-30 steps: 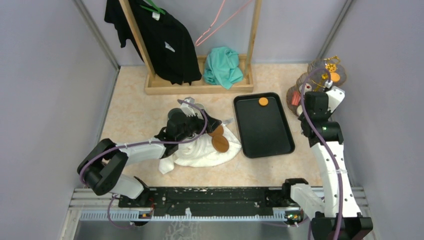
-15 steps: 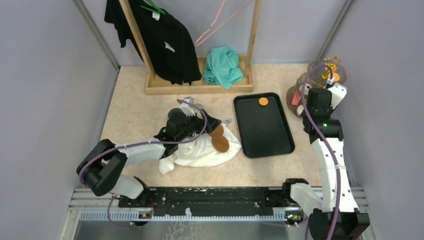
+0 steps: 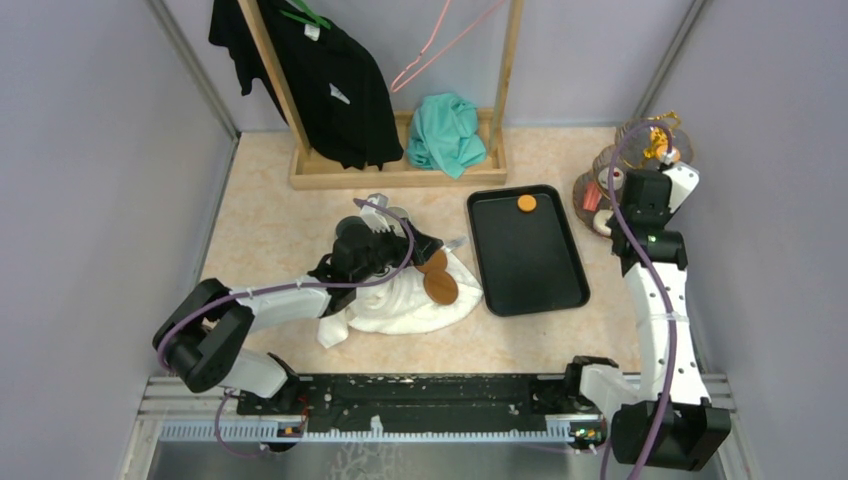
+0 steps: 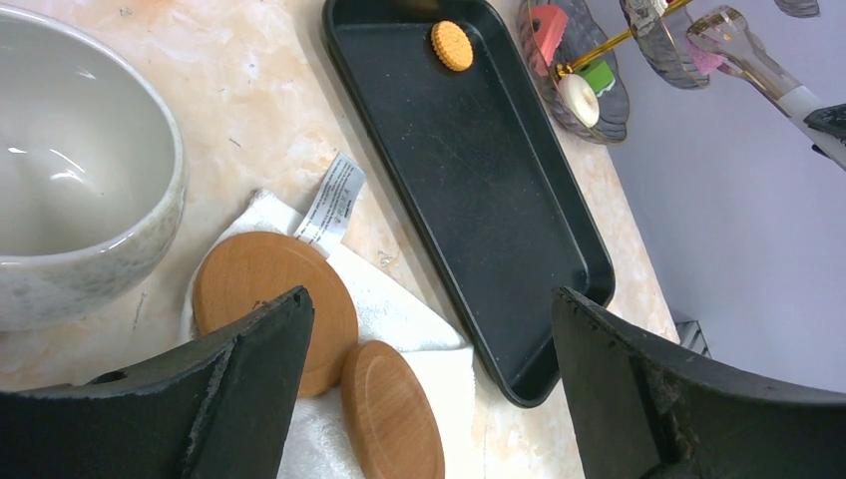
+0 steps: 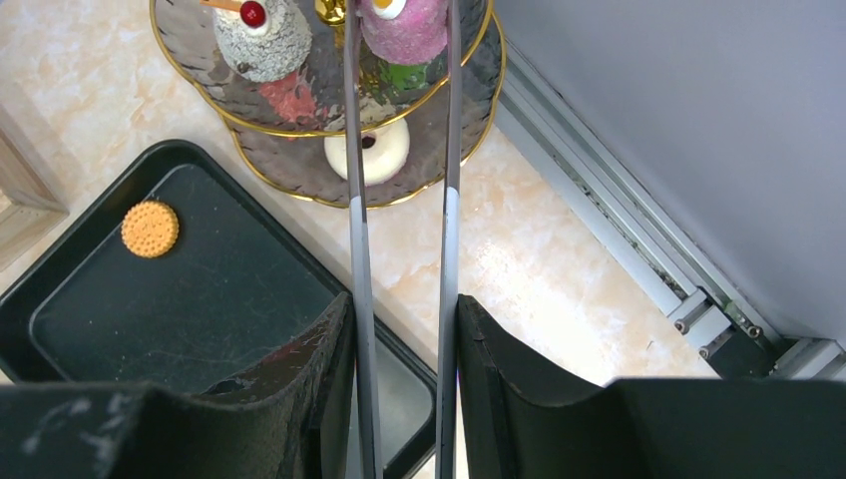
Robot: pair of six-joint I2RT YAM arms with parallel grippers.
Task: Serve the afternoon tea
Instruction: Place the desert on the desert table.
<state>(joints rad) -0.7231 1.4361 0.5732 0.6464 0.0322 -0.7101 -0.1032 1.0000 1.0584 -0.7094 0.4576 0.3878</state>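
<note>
Two thin steel blades of the tongs [image 5: 356,200] sit pinched in the right gripper [image 5: 404,329] (smooth metal, could twist loose). Left gripper [image 4: 424,299] gapes above round wooden coasters [image 4: 269,264]. One ridged orange disc [image 5: 150,228] lies on the glossy black tray [image 5: 229,299]; beyond, the scalloped glass stand [image 5: 474,110] holds a sugary pink sweet [image 5: 404,25] that could roll off.

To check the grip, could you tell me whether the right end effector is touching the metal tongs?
Touching. The right wrist view shows both arms of the metal tongs lying against the inner faces of the right end effector.
</note>
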